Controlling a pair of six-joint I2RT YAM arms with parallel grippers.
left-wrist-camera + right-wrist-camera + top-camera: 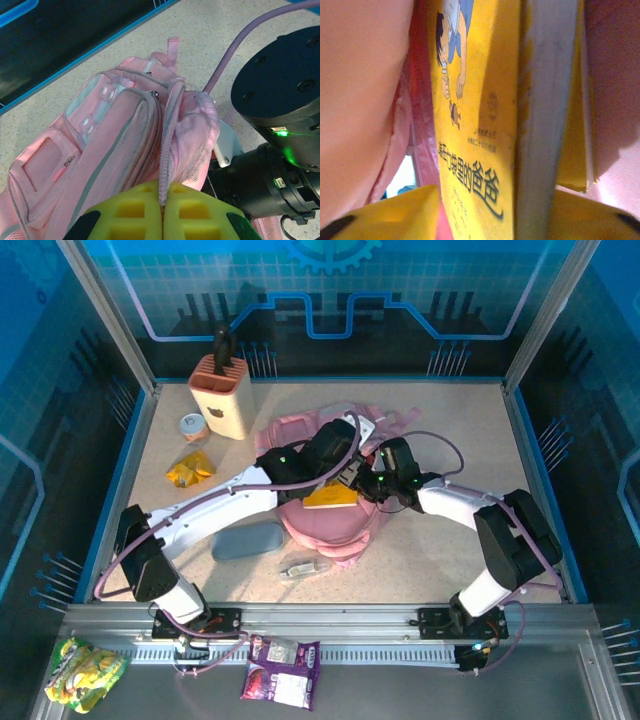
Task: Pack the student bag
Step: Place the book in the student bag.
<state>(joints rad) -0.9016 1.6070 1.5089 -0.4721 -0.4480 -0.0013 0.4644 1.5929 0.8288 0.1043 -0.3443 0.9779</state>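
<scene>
Pencil case [248, 540], yellow packet [190, 468], tan holder [222, 397] left of the student bag [325, 528]

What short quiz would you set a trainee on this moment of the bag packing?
1. True or false: the left fingers are pinched shut on an edge strip of the student bag.
2. Pick one: the book between the right fingers has a cover that is A) blue, B) yellow, C) green.
3. Fill in: the grey-blue pencil case lies on the ___, beside the bag.

Key: 1 true; 2 B; 3 table.
</scene>
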